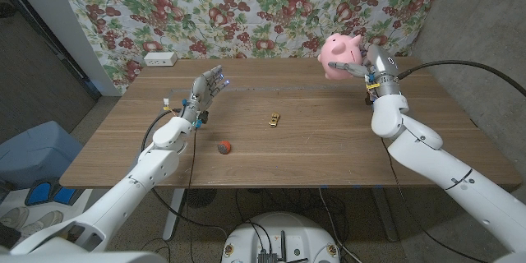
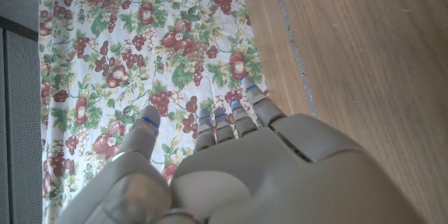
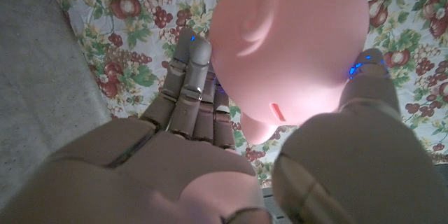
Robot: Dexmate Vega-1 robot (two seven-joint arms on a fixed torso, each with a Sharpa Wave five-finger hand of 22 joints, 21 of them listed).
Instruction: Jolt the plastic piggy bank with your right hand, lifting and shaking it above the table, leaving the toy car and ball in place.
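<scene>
Above table's (image 1: 345, 144) far right corner, right hand (image 1: 371, 67) grips pig (image 1: 340, 53) aloft; left hand (image 1: 205, 90) empty, fingers apart; car (image 1: 274, 119), ball (image 1: 223, 146) mid-table.

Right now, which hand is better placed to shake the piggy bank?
Right: the right hand already grips the piggy bank lifted above the table; the left hand holds nothing.

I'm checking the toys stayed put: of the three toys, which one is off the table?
The pink piggy bank, gripped in the right hand above the far edge. The yellow toy car and red ball lie on the wood.
</scene>
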